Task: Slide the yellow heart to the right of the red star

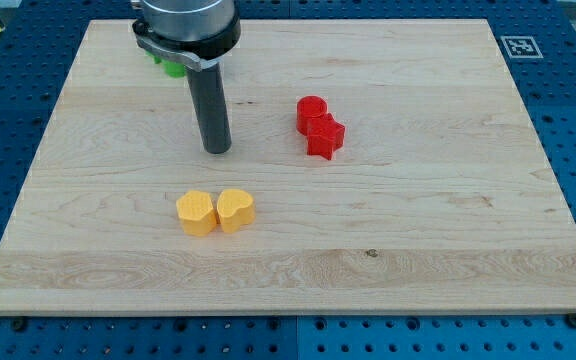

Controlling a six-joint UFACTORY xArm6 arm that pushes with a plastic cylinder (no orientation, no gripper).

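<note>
The yellow heart (235, 210) lies on the wooden board (418, 240), below the middle, touching another yellow block (196, 212) on its left. The red star (324, 137) lies up and to the right of them, touching a red round block (311, 112) just above it. My tip (217, 150) rests on the board above the two yellow blocks and to the left of the red pair, apart from all of them.
A green block (172, 67) shows partly behind the arm's base near the view's top left. A black-and-white marker tag (520, 46) sits at the board's top right corner. Blue perforated table surrounds the board.
</note>
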